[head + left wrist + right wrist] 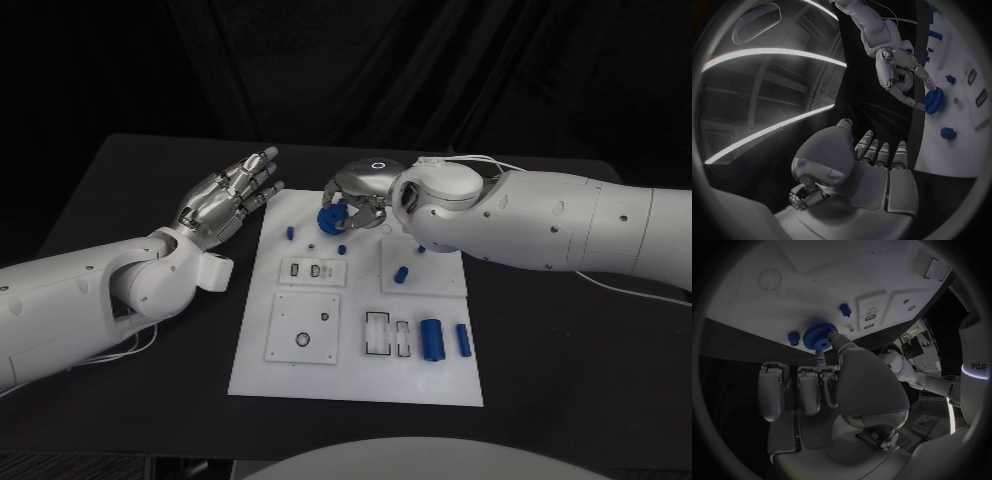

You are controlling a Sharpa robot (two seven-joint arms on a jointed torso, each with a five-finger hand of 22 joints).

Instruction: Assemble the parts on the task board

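Your right hand (361, 200) pinches the blue gear (333, 220) over the task board (433, 385), left hand (228, 200) spread empty; tilt it and it'll jam off its peg.

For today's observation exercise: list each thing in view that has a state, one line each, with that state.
Right hand: holds the blue gear above the far end of the task board.
Left hand: open, holding nothing, beside the board.
Blue cylinder: lying flat on the board.
Blue bar: lying beside it.

Gear (332, 219) over board's (356, 385) far end.
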